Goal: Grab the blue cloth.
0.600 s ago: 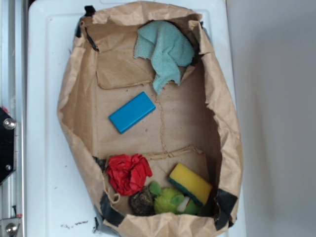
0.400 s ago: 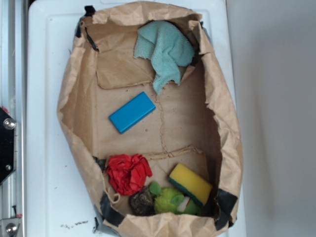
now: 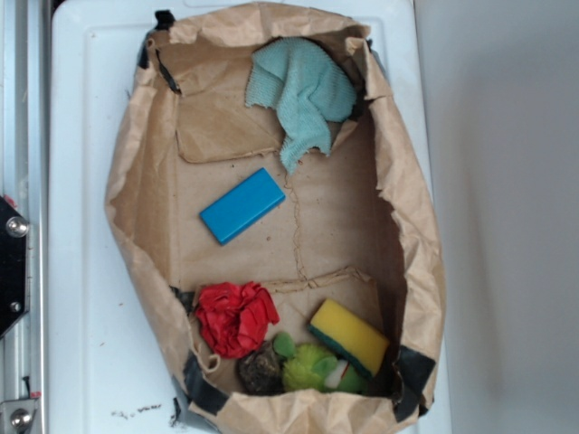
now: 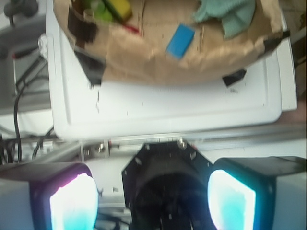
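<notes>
The blue cloth (image 3: 301, 94) is a pale teal terry washcloth, crumpled at the far end of an open brown paper bag (image 3: 136, 181). In the wrist view the blue cloth (image 4: 228, 13) shows at the top right, far from my gripper (image 4: 152, 201). My gripper is open, its two fingers wide apart with nothing between them, hanging over the robot's black base, outside the bag. The exterior view does not show the gripper.
Inside the bag lie a bright blue block (image 3: 242, 205), a red cloth (image 3: 235, 316), a yellow sponge (image 3: 349, 336), a green toy (image 3: 308, 363) and a dark lump (image 3: 261, 371). The bag sits on a white tray (image 3: 81, 271). A metal rail (image 3: 14, 136) runs along the left.
</notes>
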Available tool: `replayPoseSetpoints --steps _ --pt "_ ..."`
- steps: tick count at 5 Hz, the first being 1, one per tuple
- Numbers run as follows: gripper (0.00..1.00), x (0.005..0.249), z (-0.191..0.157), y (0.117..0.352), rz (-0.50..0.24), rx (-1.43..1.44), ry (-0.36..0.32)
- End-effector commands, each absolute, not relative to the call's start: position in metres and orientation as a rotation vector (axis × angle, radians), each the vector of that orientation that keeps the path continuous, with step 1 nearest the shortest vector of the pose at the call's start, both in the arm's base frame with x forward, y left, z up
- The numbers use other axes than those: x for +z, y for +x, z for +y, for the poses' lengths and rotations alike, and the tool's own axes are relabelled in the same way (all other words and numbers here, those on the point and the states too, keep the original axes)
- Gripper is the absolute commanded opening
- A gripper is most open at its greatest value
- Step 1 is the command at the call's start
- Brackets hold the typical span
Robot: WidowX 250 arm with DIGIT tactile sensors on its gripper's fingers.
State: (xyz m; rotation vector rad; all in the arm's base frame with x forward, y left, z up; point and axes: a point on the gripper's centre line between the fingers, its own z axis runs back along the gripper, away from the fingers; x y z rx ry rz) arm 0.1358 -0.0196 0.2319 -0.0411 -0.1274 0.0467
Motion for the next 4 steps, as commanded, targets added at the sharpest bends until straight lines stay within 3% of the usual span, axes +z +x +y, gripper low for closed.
replayPoseSetpoints --steps 1,4 --pt "1.00 0.229 -0.019 0.178 -0.166 0.096 -0.026" --pt "1.00 0.197 0.010 0.235 -0.201 0.176 -0.079"
